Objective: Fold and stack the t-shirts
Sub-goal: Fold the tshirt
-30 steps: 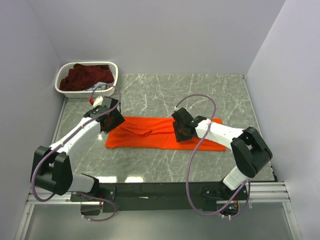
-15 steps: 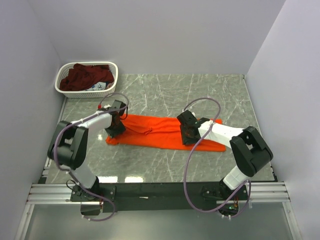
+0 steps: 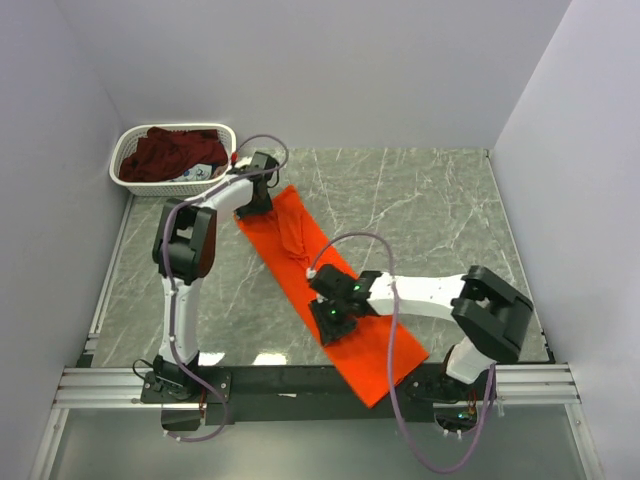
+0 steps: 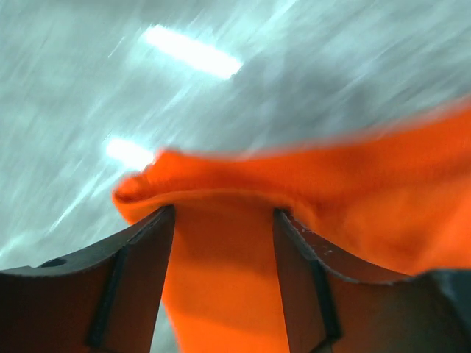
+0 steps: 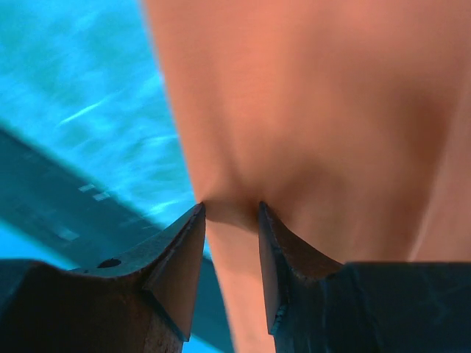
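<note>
The bright orange t-shirt (image 3: 292, 255) lies as a long folded strip, running diagonally from the far left to the table's near edge, where its end hangs over the black rail. My left gripper (image 3: 260, 196) is open on the strip's far end, next to the basket; in the left wrist view the cloth (image 4: 383, 191) fills the gap in the gripper (image 4: 224, 213). My right gripper (image 3: 332, 315) is part open on the strip's left edge near the front; the cloth (image 5: 309, 95) lies under the parted fingers. The dark maroon t-shirt (image 3: 170, 155) lies crumpled in the basket.
The white lattice basket (image 3: 126, 140) stands at the far left corner against the wall. The grey marble table (image 3: 430, 200) is walled on three sides. The black front rail (image 3: 300, 380) runs along the near edge.
The orange strip has swung from lying crosswise to lying diagonally. My left gripper carried its end back toward the basket; my right gripper pulled its part toward the near edge.
</note>
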`<action>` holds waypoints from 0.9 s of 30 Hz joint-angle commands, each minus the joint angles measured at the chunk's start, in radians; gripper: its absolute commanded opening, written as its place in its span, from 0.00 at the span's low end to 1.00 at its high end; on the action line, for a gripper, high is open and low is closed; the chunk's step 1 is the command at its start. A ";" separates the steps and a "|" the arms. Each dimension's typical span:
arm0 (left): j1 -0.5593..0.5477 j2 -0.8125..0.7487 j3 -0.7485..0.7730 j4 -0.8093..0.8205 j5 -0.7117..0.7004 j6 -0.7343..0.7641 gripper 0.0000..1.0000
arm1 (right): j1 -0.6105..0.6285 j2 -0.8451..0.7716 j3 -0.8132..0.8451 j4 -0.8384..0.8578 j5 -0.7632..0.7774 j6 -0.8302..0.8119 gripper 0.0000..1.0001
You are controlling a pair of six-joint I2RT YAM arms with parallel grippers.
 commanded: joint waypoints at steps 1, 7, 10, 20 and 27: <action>-0.011 0.093 0.173 -0.003 0.002 0.107 0.63 | 0.088 0.116 0.043 -0.083 -0.130 0.062 0.43; -0.054 0.194 0.363 0.017 0.038 0.152 0.73 | 0.160 0.058 0.189 -0.197 0.087 0.051 0.43; -0.054 0.142 0.370 0.026 0.026 0.122 0.76 | 0.151 -0.046 0.178 -0.232 0.169 0.076 0.45; -0.081 -0.068 0.348 -0.130 0.023 -0.049 0.70 | 0.079 -0.282 0.068 -0.369 0.269 0.120 0.52; -0.178 -0.185 0.097 -0.114 0.113 -0.223 0.58 | -0.050 -0.405 -0.021 -0.346 0.238 0.107 0.52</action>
